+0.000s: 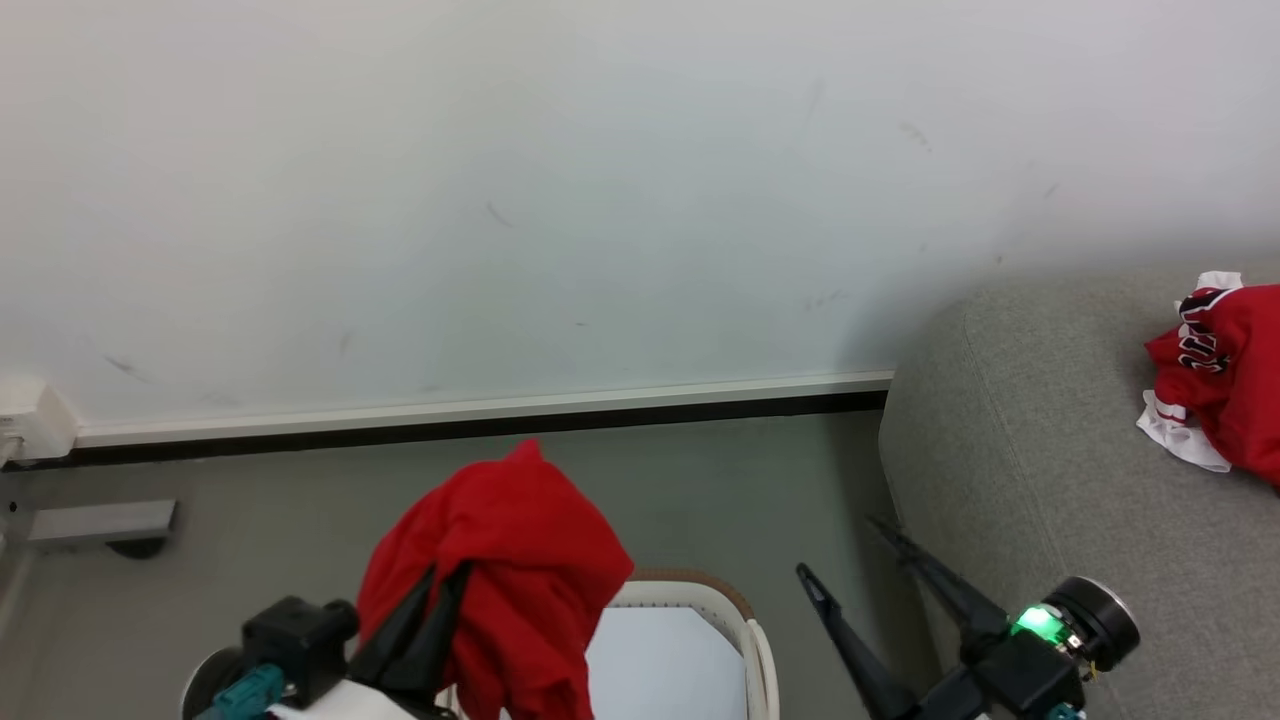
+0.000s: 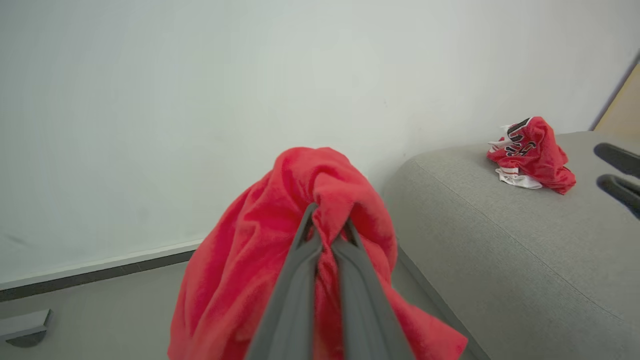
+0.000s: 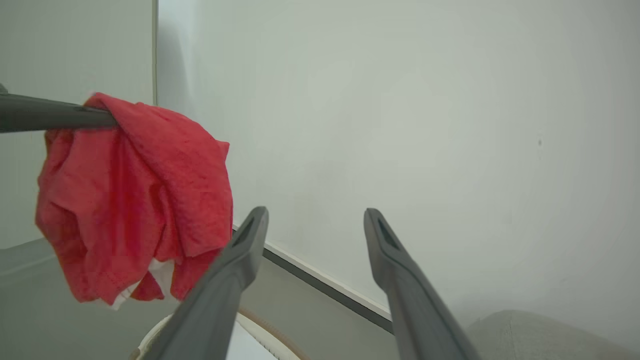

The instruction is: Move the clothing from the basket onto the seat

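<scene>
My left gripper [image 1: 450, 578] is shut on a piece of red clothing [image 1: 500, 560], which hangs bunched over its fingers above the white basket [image 1: 745, 615]. In the left wrist view the gripper [image 2: 330, 220] pinches the red cloth [image 2: 280, 235] at its top fold. The basket's brown-banded rim [image 3: 265, 327] shows plain white inside. My right gripper [image 1: 842, 548] stands open and holds nothing, between the basket and the grey seat [image 1: 1050, 500]; its fingers [image 3: 315, 215] spread wide. A second red garment with white trim and black lettering [image 1: 1225, 370] lies on the seat [image 2: 500, 250].
A pale wall with a white and black baseboard [image 1: 480, 415] runs behind the grey floor. A grey block [image 1: 100, 520] and a white fitting [image 1: 30, 420] sit low at the left wall. The seat's rounded corner [image 3: 525, 335] is close on the right.
</scene>
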{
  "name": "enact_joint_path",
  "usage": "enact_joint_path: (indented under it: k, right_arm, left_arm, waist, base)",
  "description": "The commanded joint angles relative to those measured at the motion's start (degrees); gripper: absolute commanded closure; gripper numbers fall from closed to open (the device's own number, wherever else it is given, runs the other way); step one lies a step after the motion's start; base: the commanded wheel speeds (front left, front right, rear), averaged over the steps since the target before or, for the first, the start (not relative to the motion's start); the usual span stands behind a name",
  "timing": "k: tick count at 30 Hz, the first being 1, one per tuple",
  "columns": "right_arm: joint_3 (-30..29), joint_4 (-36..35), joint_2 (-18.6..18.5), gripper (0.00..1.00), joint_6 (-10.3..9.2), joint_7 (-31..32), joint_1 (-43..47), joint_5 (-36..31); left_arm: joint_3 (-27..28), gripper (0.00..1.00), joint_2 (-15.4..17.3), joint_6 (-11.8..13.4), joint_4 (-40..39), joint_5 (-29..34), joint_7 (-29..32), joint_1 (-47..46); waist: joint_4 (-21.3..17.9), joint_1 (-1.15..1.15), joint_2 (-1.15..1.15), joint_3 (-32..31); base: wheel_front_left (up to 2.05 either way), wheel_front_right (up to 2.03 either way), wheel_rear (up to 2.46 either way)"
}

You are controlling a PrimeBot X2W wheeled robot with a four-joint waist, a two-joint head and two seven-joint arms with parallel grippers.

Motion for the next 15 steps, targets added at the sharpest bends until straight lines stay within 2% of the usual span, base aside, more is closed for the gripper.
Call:
enact_joint_path:
  k: [1, 6, 15]
  right_arm:
    - [2.3, -0.7, -1.3, 0.00, -0.15, 0.7, -1.7, 1.5]
    - [11.1, -3.8, -5.5, 0.00, -0.15, 3.8, -6.7, 5.6]
    - [22.4, -7.3, -11.6, 0.00, -0.15, 9.2, -14.2, 10.7]
  left_arm:
    - [-0.7, 1.00, 0.7, -0.8, -0.5, 0.6, 0.7, -1.1]
    - [-5.0, 1.00, 0.4, -4.1, -0.7, 1.7, 3.2, -4.1]
    - [-12.3, 1.00, -0.5, -9.0, -0.6, 4.5, 7.0, -9.0]
  waist:
    - [0.0, 0.00, -0.01, -0.1]
    - [-0.1, 0.00, -0.01, -0.3]
    - [-0.4, 0.00, -0.01, -0.1]
  base:
    - [0.00, 0.00, 0.00]
    - [0.00, 0.00, 0.00]
    - [0.00, 0.00, 0.00]
